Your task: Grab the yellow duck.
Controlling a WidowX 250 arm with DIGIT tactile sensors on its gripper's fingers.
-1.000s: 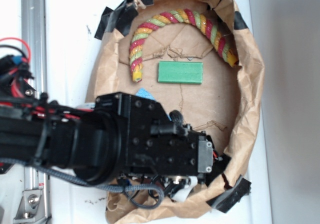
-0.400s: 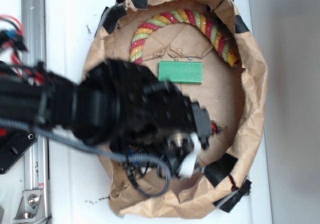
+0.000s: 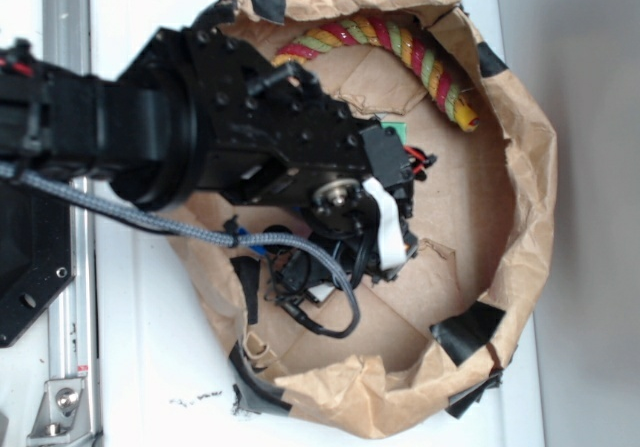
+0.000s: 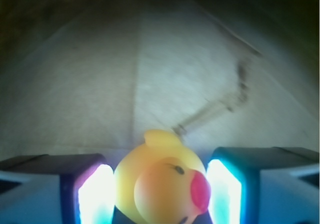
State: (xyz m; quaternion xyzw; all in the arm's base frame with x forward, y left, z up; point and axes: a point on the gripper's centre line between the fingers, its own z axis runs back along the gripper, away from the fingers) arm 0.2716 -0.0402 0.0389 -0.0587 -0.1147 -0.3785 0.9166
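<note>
A good part of the exterior view is taken up by the black arm (image 3: 180, 137), which reaches in from the left across the white counter (image 3: 140, 367) and over the brown paper nest (image 3: 530, 197), its wrist turned so the jaws (image 3: 392, 232) point down and to the right onto the nest's floor. Black cables (image 3: 310, 287) loop beneath the wrist and hide the paper under it. Beyond the jaws, along the nest's far wall, curves the striped rope (image 3: 420, 57), well apart from them; a sliver of the green block (image 3: 398, 127) shows just past the wrist, the remainder covered by the arm. Black tape (image 3: 470, 329) patches the rim on the near side. Only the wrist view shows the yellow duck (image 4: 162, 184): it sits between the two jaws, which are clamped on its sides, beak facing the camera, with creased brown paper ahead. In the exterior view the duck is hidden behind the arm.
</note>
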